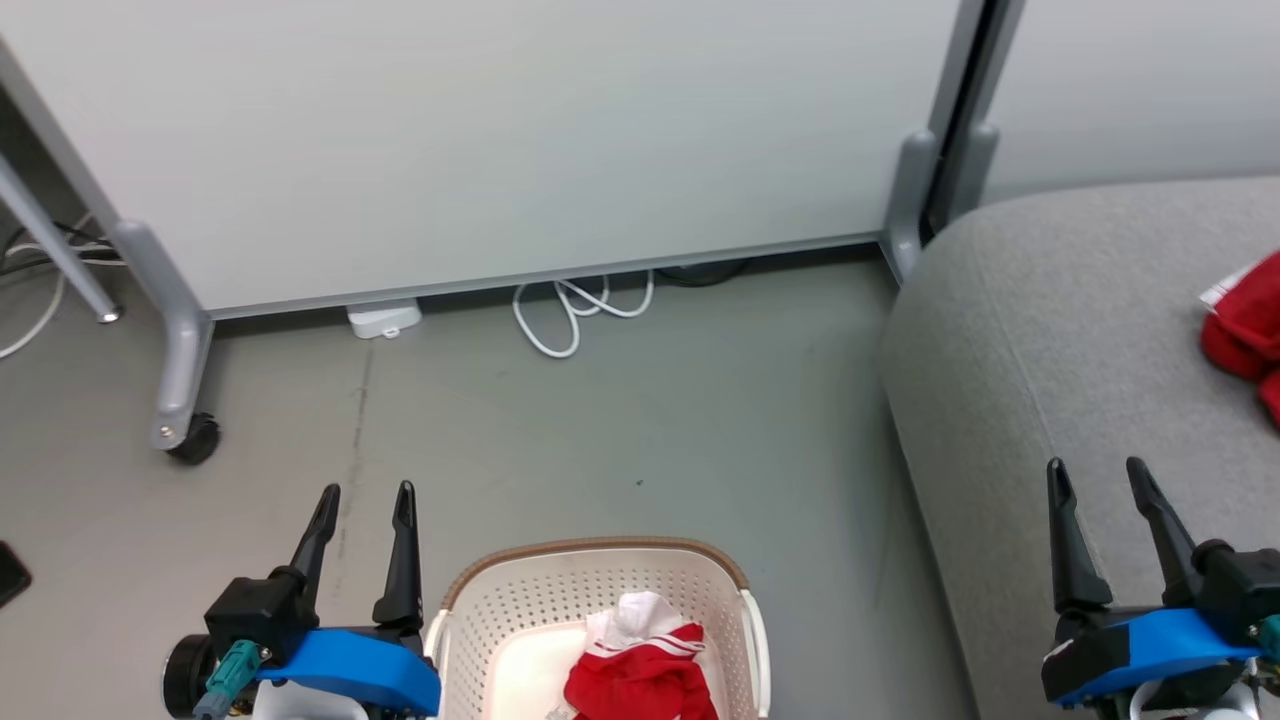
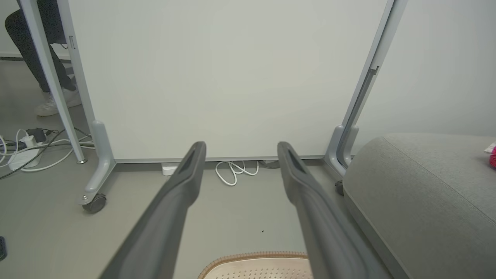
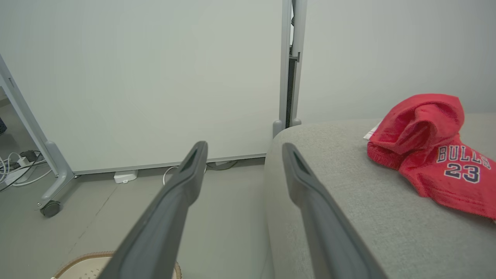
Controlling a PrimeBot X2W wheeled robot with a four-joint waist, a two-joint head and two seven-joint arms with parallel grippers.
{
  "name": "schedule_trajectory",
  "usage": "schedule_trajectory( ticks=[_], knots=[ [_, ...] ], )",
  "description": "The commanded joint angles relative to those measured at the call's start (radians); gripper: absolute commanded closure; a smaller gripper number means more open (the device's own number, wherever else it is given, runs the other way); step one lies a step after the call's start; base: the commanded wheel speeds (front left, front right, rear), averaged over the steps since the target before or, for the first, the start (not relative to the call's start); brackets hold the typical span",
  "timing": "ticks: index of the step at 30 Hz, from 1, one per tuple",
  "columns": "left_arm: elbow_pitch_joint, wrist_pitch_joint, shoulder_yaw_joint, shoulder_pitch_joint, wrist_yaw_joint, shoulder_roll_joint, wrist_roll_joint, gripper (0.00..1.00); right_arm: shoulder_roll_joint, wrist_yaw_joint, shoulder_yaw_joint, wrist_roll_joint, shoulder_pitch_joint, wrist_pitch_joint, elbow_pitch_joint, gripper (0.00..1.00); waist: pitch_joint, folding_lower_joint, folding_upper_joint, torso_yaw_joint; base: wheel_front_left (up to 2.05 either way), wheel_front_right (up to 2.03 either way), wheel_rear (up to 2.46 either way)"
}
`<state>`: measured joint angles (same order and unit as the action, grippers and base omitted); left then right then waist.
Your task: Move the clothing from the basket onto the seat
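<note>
Red white-striped shorts in cream perforated plastic basket; red "BULLS 23" jersey on grey fabric seat. Left gripper beside basket, right gripper above seat, both with fingers apart.

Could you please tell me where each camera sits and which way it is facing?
Head view: on the robot's head, facing forward and down at the floor, the basket holding the shorts, and the seat; left claw and right claw show, both open.
Left wrist view: on the left wrist, looking along its two fingers toward the white panel.
Right wrist view: on the right wrist, looking along its fingers over the seat, where the jersey lies.
Shared: all three show panel, seat and basket rim.
</note>
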<state>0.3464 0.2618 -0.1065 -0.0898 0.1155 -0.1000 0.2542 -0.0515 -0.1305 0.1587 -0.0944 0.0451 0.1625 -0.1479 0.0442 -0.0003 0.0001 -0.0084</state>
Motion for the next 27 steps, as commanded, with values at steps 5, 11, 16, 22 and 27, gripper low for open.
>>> schedule_trajectory(
  ticks=[5, 11, 16, 22, 27],
  knots=[
    [0.071, 0.005, 0.022, -0.017, 0.007, 0.004, -0.009, 0.00, 0.001, 0.000, -0.044, 0.016, -0.055, -0.018, 0.022, 0.00, -0.046, 0.0003, -0.0001, 0.064, 0.00, 0.00, 0.00],
    [0.101, 0.005, 0.031, -0.025, 0.009, 0.003, -0.018, 0.00, 0.001, 0.000, -0.087, 0.002, -0.070, -0.020, 0.017, 0.00, -0.054, 0.0003, -0.0001, 0.086, 0.00, 0.00, 0.00],
    [0.109, 0.005, 0.037, -0.024, 0.012, 0.003, -0.022, 0.00, 0.001, 0.000, -0.096, -0.004, -0.071, -0.027, 0.011, 0.00, -0.055, 0.0003, -0.0001, 0.091, 0.00, 0.00, 0.00],
    [0.110, 0.005, 0.041, -0.023, 0.014, 0.005, -0.027, 0.00, 0.002, 0.000, -0.100, -0.014, -0.064, -0.027, 0.006, 0.00, -0.054, 0.0003, -0.0001, 0.086, 0.00, 0.00, 0.00],
    [0.107, 0.005, 0.041, -0.024, 0.015, 0.006, -0.030, 0.00, 0.002, 0.000, -0.106, -0.015, -0.062, -0.026, 0.006, 0.00, -0.050, 0.0003, -0.0001, 0.082, 0.00, 0.00, 0.00]
  ],
)
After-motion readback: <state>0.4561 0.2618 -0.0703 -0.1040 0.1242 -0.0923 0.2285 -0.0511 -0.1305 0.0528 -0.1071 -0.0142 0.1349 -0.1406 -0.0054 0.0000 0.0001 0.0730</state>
